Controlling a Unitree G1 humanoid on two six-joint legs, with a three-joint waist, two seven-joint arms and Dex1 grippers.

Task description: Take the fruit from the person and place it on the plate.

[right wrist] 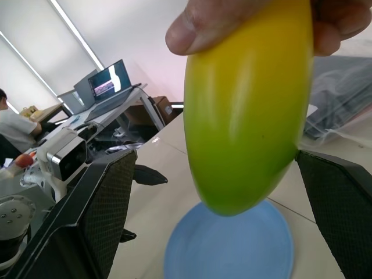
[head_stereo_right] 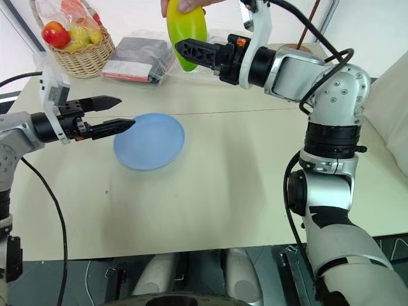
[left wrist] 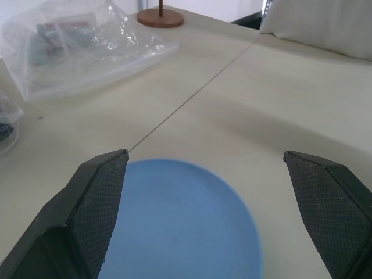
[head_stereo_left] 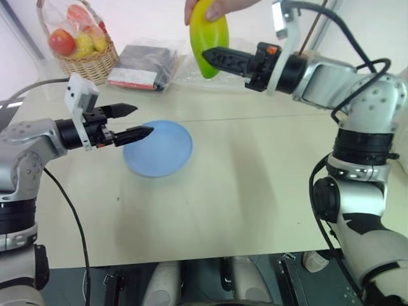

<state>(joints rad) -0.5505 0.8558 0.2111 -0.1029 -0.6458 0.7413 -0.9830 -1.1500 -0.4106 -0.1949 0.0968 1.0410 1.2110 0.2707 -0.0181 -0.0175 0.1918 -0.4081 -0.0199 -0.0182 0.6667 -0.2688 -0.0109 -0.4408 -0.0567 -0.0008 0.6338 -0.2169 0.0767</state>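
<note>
A person's hand (head_stereo_left: 217, 7) holds the fruit (head_stereo_left: 207, 35), a yellow-green mango, upright above the far side of the table. My right gripper (right wrist: 215, 154) is open, and the mango (right wrist: 247, 116) hangs between its two fingers; I cannot tell whether either finger touches it. The light blue plate (head_stereo_left: 162, 150) lies on the table below, left of centre. My left gripper (head_stereo_left: 143, 120) hovers open over the plate's left edge with nothing between its fingers, and the plate (left wrist: 180, 226) lies well below them.
A wicker basket (head_stereo_left: 86, 60) of bagged fruits stands at the far left. Beside it lie plastic-wrapped packs (head_stereo_left: 143, 67) and a clear bag (left wrist: 81, 46). A round wooden base (left wrist: 160, 17) stands farther back. The table's front edge (head_stereo_left: 191, 258) is near my body.
</note>
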